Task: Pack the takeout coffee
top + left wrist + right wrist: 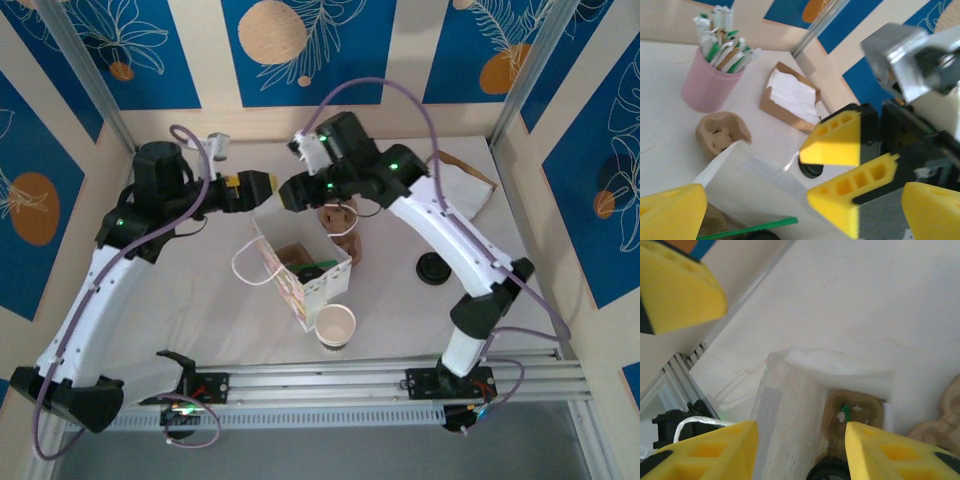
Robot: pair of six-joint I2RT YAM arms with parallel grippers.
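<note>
Sitting low inside the tall white paper bag (300, 295), centre of the overhead view: small white paper cup with round black plastic lid (312, 272), lid up, in a brown pulp carrier (855, 410). Right gripper (800, 430): 2 fingers apart, well above it, the nearer arm. Left gripper (258, 185): spread wide at the rim. Bag walls crowd it; open tabletop (400, 300) lies to the right.

The takeout coffee (828, 472) inside the bag (790, 410) is cut off below.

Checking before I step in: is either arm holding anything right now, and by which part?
Nothing looks held. The right fingers stand apart above the paper bag; the left fingers are spread wide at its rim, gripping nothing.
</note>
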